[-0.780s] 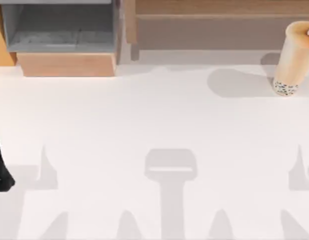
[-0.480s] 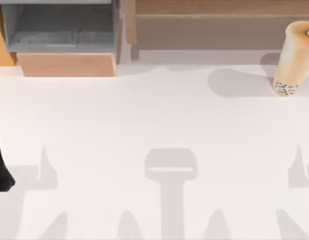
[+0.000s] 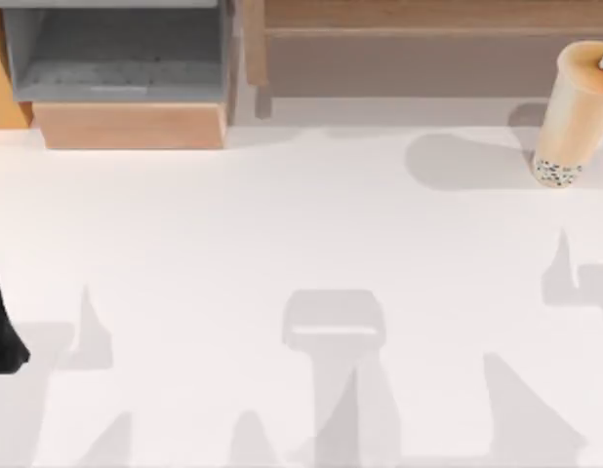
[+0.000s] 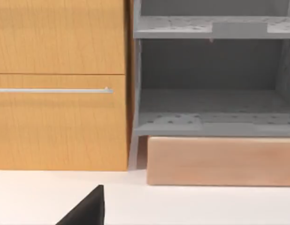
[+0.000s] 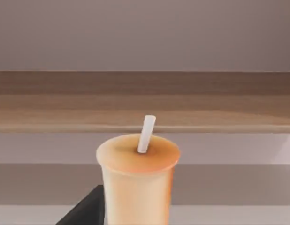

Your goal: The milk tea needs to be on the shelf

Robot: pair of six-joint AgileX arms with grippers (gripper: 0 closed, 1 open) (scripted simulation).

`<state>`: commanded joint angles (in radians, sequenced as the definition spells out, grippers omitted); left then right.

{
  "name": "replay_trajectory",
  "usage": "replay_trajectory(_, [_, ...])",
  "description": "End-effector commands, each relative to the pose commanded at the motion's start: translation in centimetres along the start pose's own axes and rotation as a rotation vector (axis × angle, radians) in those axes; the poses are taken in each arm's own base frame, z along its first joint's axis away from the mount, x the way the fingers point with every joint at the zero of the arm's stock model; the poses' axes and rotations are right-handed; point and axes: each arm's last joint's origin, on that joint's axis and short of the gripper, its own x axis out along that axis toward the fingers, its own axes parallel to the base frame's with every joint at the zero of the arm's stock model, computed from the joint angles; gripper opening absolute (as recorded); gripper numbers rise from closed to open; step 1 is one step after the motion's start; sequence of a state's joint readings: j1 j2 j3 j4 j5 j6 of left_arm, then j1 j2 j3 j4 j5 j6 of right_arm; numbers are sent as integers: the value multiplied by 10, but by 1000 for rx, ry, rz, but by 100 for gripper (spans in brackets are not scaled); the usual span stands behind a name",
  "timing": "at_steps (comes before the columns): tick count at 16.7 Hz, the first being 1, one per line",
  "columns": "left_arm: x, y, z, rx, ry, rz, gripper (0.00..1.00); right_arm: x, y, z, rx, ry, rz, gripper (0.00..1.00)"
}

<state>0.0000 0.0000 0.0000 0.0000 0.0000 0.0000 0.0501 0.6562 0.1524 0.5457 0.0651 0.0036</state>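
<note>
The white table (image 3: 282, 224) carried three items along its far edge. At far left stood a grey-lined box cabinet (image 3: 116, 58) on a light wood base (image 3: 131, 127), beside an orange wooden drawer unit (image 4: 60, 84). The shelf (image 3: 419, 19), a long brown board on a wooden upright post (image 3: 253, 49), spanned centre to right. The milk tea (image 3: 573, 112) stood upright on the table at far right, directly in front of the shelf, not on its board

White surface (image 3: 282, 224), matte, crossed by soft grey shadows. Grey-lined box cabinet (image 3: 116, 58) on a light wood base (image 3: 131, 125), at the far left. Orange-brown wooden drawer front (image 4: 60, 84) with a slim metal handle (image 4: 51, 90) beside it.
</note>
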Motion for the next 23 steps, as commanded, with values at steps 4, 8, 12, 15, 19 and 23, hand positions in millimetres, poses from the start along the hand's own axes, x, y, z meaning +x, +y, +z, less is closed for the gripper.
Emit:
replay_trajectory(4, [0,0,0,0,0,0,100,50,9,-8,-2,10,-3,100])
replay_trajectory(8, [0,0,0,0,0,0,100,96,21,-43,-5,28,-4,100])
replay_trajectory(12, [0,0,0,0,0,0,100,123,31,-89,-7,43,-4,100])
replay_trajectory(15, [0,0,0,0,0,0,100,131,36,-116,-7,45,-4,100])
replay_trajectory(19, [0,0,0,0,0,0,100,133,38,-128,-7,41,-5,100])
replay_trajectory(23, [0,0,0,0,0,0,100,132,37,-129,-7,46,-9,100])
